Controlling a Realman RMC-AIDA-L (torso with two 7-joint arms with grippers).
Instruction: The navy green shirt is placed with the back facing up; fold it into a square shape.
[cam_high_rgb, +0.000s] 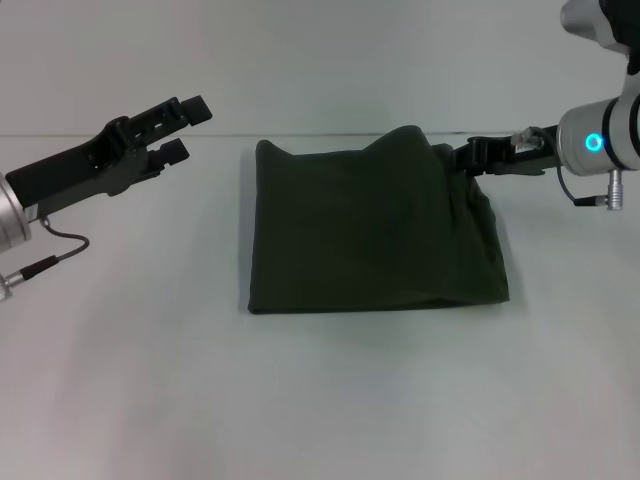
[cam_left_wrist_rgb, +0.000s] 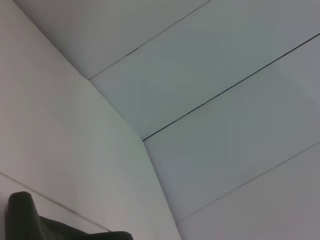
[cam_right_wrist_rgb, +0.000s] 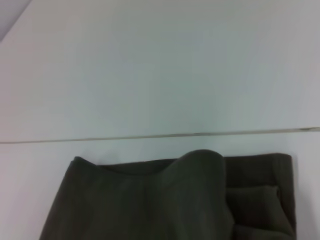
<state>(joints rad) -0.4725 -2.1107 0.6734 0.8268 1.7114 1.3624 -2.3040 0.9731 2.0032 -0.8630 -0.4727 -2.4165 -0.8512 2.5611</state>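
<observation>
The navy green shirt (cam_high_rgb: 370, 230) lies folded into a rough square in the middle of the white table, plain side showing. A hump of cloth stands up along its far edge, near the right corner. My right gripper (cam_high_rgb: 462, 157) is low at that far right corner, its tip against the shirt's edge. The right wrist view looks down on the shirt (cam_right_wrist_rgb: 165, 200) and its hump. My left gripper (cam_high_rgb: 187, 128) hovers open, off the shirt's far left corner and apart from it. One corner of the shirt (cam_left_wrist_rgb: 30, 225) shows in the left wrist view.
The white table (cam_high_rgb: 320, 400) spreads out on all sides of the shirt. A thin seam line (cam_high_rgb: 100, 135) runs across the table behind the shirt's far edge. A cable (cam_high_rgb: 50, 262) hangs from the left arm.
</observation>
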